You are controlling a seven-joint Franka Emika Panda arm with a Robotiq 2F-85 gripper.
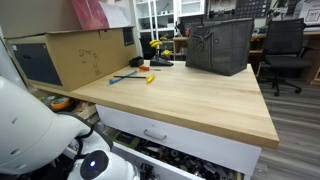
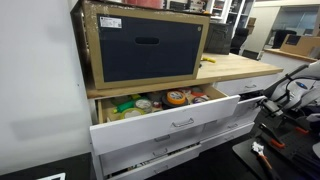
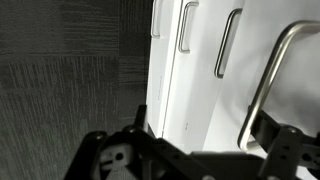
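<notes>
The silver bar handle (image 3: pixel 268 85) on a white drawer front (image 3: pixel 200 90) lay between my gripper (image 3: pixel 195 140) fingers, close against one. Fingers apart, clamped on nothing. I had the arm low, beneath the wooden desk (image 2: pixel 235 66) front edge. An open top drawer (image 2: pixel 170 125) of clutter projected nearby, with grey carpet (image 3: pixel 70 80) alongside.

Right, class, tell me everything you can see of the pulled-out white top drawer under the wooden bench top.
The white top drawer stands pulled well out, level, beneath the pale wooden bench top. Its flat front looks painted and bears one slim metal handle at mid-width. Inside lie crowded colourful rolls of tape and odds and ends. The black gripper, jaws open, hangs near the drawer fronts; contact cannot be told.
</notes>
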